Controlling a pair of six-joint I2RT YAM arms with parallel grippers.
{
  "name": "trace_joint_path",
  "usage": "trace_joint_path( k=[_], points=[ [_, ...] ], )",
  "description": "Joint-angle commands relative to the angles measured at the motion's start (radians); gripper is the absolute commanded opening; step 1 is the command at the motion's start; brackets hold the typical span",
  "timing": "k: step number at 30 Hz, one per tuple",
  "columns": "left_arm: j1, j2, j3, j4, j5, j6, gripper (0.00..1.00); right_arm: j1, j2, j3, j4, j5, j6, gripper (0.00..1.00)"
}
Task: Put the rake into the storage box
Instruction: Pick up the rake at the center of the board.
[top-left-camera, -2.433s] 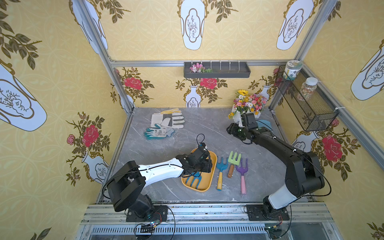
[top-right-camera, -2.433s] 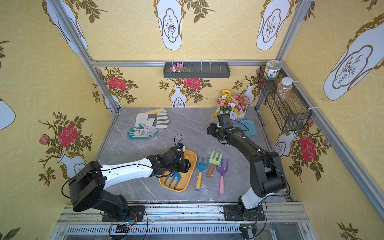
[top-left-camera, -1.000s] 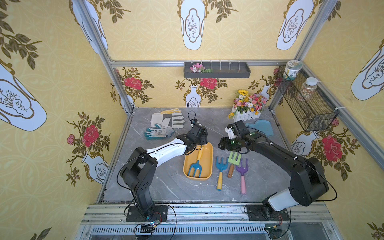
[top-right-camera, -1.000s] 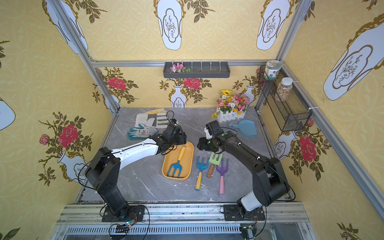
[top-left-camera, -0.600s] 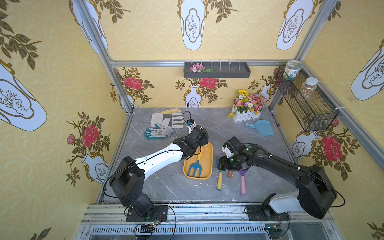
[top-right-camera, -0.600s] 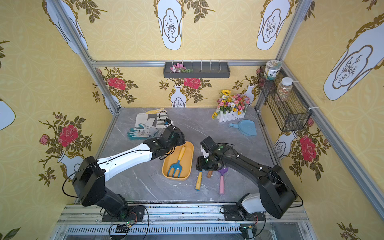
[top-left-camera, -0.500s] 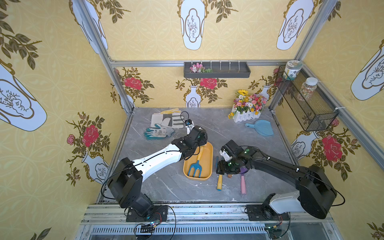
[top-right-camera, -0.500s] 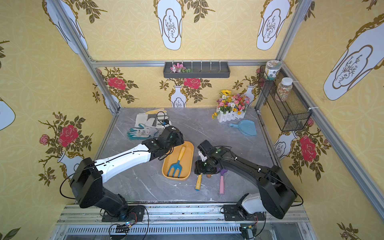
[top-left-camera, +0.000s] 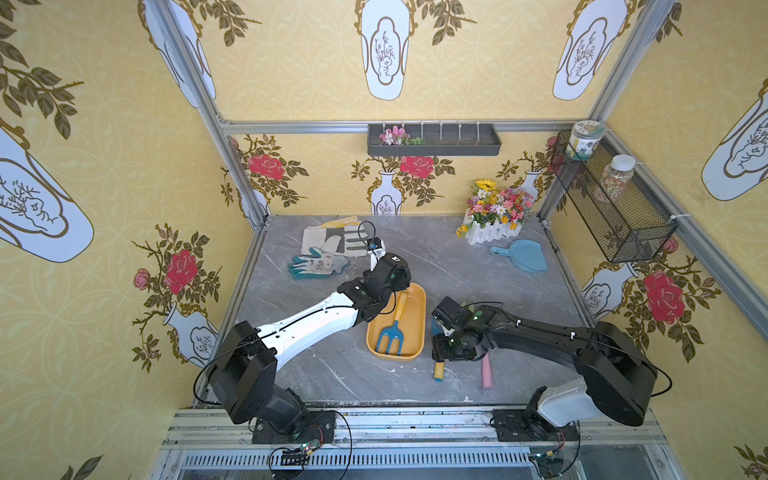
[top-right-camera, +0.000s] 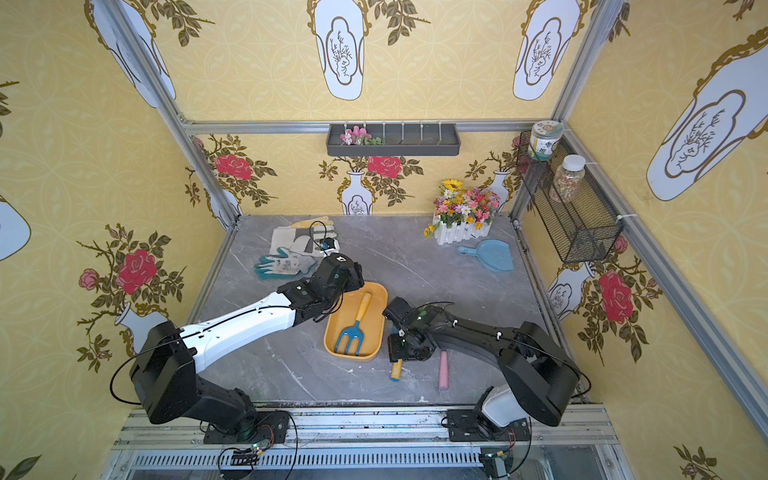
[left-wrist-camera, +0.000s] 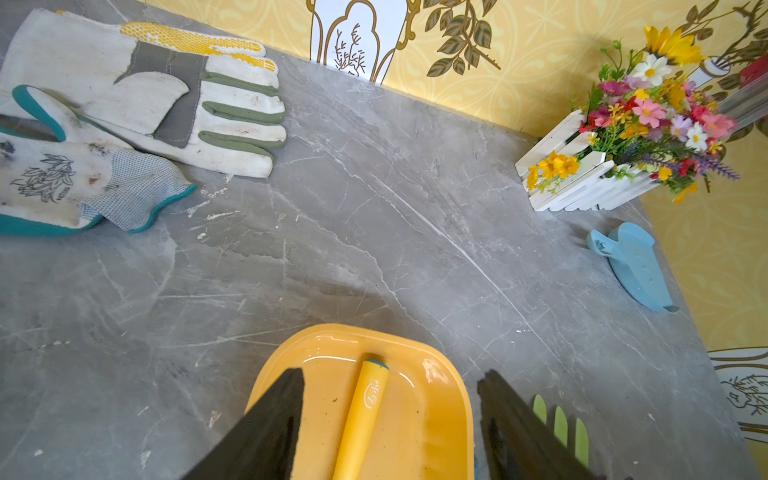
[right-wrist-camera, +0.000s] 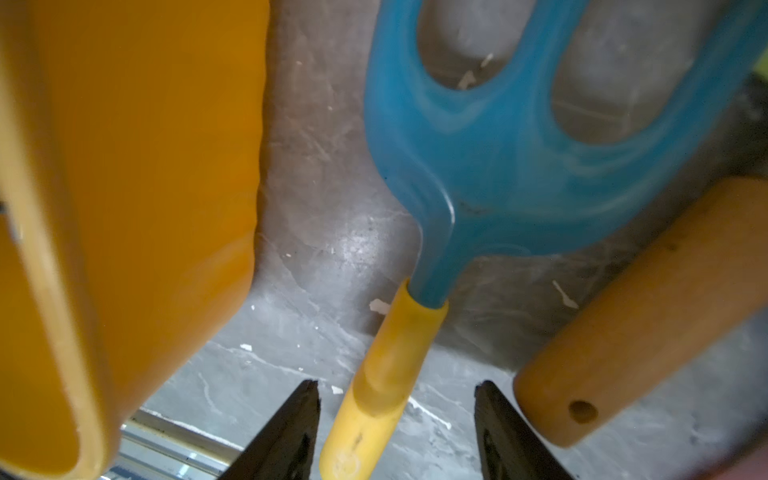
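The yellow-orange storage box (top-left-camera: 417, 305) (top-right-camera: 376, 309) (left-wrist-camera: 440, 399) lies mid-table with one blue-headed, yellow-handled rake (top-left-camera: 390, 338) (top-right-camera: 351, 332) in it. My left gripper (left-wrist-camera: 392, 374) (top-left-camera: 392, 278) hangs open above the box's far end, over that handle (left-wrist-camera: 365, 403) and touching nothing. A second blue rake (right-wrist-camera: 498, 166) lies on the table just right of the box; only its handle end (top-left-camera: 438, 370) (top-right-camera: 395, 370) shows in both top views. My right gripper (right-wrist-camera: 397, 386) (top-left-camera: 451, 349) is low over it, open, with a finger on each side of the yellow handle.
A wooden-handled tool (right-wrist-camera: 644, 311) with green tines (left-wrist-camera: 559, 424) and a pink-handled tool (top-left-camera: 486, 372) lie close beside the second rake. Gloves (top-left-camera: 328, 249), a flower box (top-left-camera: 494, 216) and a blue dustpan (top-left-camera: 521, 255) sit at the back. A wire basket (top-left-camera: 611, 208) hangs on the right wall.
My right arm has swung from the back toward the front and come down over the tools beside the box. My left gripper has risen and moved back above the box's far end.
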Motion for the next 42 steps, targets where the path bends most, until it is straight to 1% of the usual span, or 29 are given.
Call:
trace_joint_path(
  k=[1,4,7,10,12,15,22,24,26,30,35,37,39,42],
  points=[
    [0.008,0.003,-0.003,0.054,0.022,0.026,0.71,0.017,0.041,0.014,0.046,0.03,0.017,0.63],
    [0.008,0.01,0.012,0.032,0.036,0.017,0.71,0.04,0.081,0.03,0.047,0.045,0.023,0.61],
    [0.008,0.001,-0.008,0.035,0.037,0.004,0.71,0.06,0.089,0.033,0.029,0.08,0.03,0.58],
    [0.008,-0.013,-0.017,0.036,0.036,0.002,0.71,0.06,0.052,0.003,0.024,0.111,0.05,0.53],
    [0.008,-0.02,-0.027,0.039,0.035,-0.003,0.71,0.058,0.013,-0.028,0.026,0.138,0.07,0.46],
    [0.008,-0.029,-0.033,0.04,0.031,-0.002,0.71,0.057,-0.017,-0.057,0.033,0.152,0.084,0.43],
    [0.008,-0.039,-0.031,0.043,0.027,0.016,0.71,0.054,-0.005,-0.071,0.061,0.15,0.091,0.19],
    [0.008,-0.042,-0.033,0.044,0.029,0.017,0.71,0.048,0.0,-0.064,0.065,0.15,0.09,0.08],
    [0.008,-0.043,-0.038,0.046,0.036,0.018,0.71,0.038,0.001,-0.056,0.065,0.152,0.09,0.0],
    [0.008,-0.046,-0.047,0.05,0.055,0.012,0.71,0.008,-0.024,-0.018,0.038,0.179,0.082,0.0],
    [0.008,-0.062,-0.062,0.056,0.076,0.008,0.71,-0.071,-0.083,0.047,0.004,0.174,0.031,0.0],
    [0.008,-0.067,-0.065,0.069,0.099,0.017,0.71,-0.093,-0.103,0.076,-0.006,0.165,0.005,0.0],
    [0.008,-0.068,-0.068,0.085,0.131,0.025,0.74,-0.106,-0.117,0.108,-0.02,0.157,-0.021,0.0],
    [0.008,-0.068,-0.07,0.11,0.185,0.034,0.75,-0.113,-0.145,0.152,-0.025,0.146,-0.052,0.0]
  ],
)
